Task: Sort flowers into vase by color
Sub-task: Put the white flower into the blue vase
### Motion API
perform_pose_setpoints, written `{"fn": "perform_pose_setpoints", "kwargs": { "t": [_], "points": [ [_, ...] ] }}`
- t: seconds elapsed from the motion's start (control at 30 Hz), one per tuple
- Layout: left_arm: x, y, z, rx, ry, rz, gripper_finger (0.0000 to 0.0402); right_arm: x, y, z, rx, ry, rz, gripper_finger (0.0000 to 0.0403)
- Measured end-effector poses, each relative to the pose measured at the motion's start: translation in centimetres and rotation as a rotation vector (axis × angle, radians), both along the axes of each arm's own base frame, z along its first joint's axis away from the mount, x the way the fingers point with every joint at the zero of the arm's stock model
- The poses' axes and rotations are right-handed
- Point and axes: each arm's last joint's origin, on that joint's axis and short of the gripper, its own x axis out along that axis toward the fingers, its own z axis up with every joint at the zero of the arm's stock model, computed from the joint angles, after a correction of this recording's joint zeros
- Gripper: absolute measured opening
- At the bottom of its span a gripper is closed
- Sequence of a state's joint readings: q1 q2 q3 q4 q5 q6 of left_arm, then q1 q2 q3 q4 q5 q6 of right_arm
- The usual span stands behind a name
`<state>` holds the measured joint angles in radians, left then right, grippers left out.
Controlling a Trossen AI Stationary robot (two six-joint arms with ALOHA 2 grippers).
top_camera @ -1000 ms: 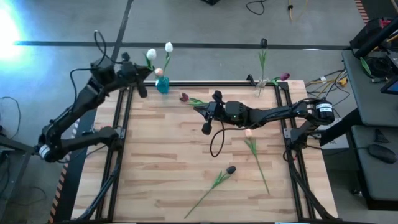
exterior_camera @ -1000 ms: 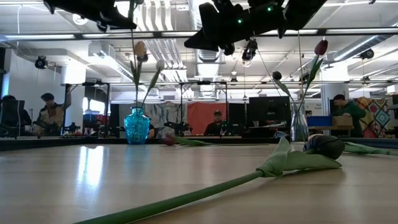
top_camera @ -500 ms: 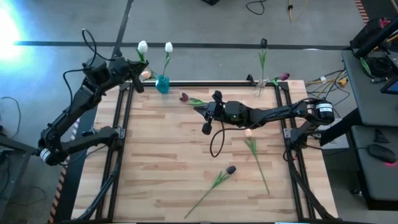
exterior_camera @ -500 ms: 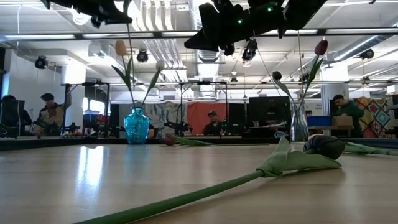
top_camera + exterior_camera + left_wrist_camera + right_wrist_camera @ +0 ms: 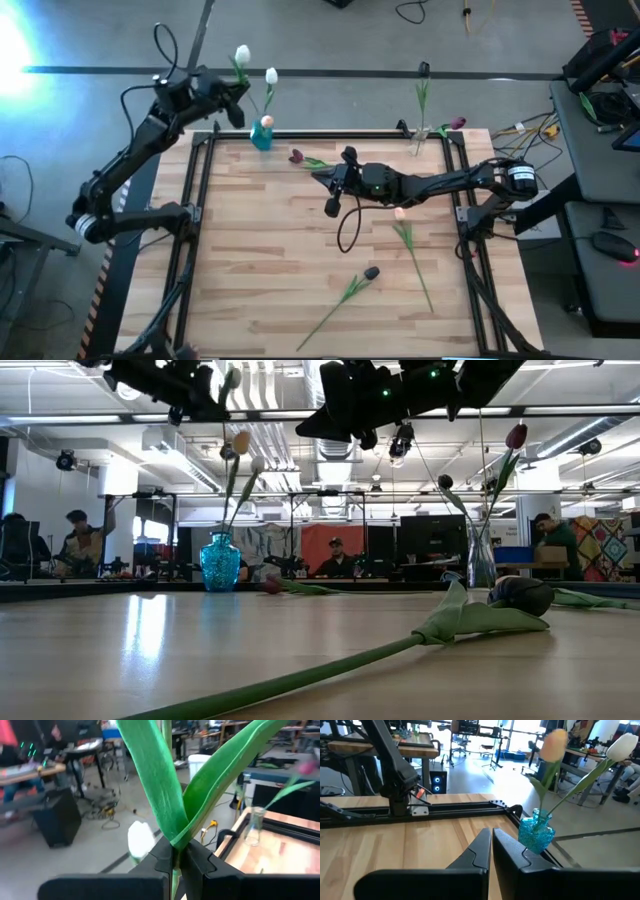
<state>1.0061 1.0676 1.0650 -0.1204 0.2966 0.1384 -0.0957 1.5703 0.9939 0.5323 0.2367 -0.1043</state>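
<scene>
from above, the blue vase (image 5: 261, 135) at the bench's far left edge and the clear vase (image 5: 421, 135) at its far right hold flowers; three tulips (image 5: 400, 228) lie loose. the left gripper (image 5: 238, 108) pinches a white tulip (image 5: 242, 55) above the blue vase. the right gripper (image 5: 491, 840), jaws pressed together, holds nothing.

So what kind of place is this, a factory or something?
More likely a robotics lab or workshop. Exposed ceiling ducts, desks with seated people and monitors stand beyond the wooden table, and cables trail over the concrete floor.
</scene>
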Motion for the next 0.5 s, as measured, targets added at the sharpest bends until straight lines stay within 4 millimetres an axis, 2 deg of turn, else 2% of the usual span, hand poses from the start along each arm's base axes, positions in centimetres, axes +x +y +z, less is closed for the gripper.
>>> {"fn": "perform_pose_setpoints", "kwargs": {
  "t": [0.17, 0.37, 0.5],
  "points": [
    [-0.5, 1.4, -1.5, -0.058, 0.002, 0.053, 0.0000, 0.0, 0.0, 0.0, 0.000, 0.004, 0.000, 0.0011],
    [-0.6, 1.9, -4.0, -0.097, -0.016, 0.070, 0.0000, 0.0, 0.0, 0.0, -0.001, 0.004, 0.000, 0.0011],
    [-0.7, 2.1, -4.9, -0.109, -0.054, 0.085, 0.0000, 0.0, 0.0, 0.0, -0.001, 0.004, 0.000, 0.0011]
  ]
}}
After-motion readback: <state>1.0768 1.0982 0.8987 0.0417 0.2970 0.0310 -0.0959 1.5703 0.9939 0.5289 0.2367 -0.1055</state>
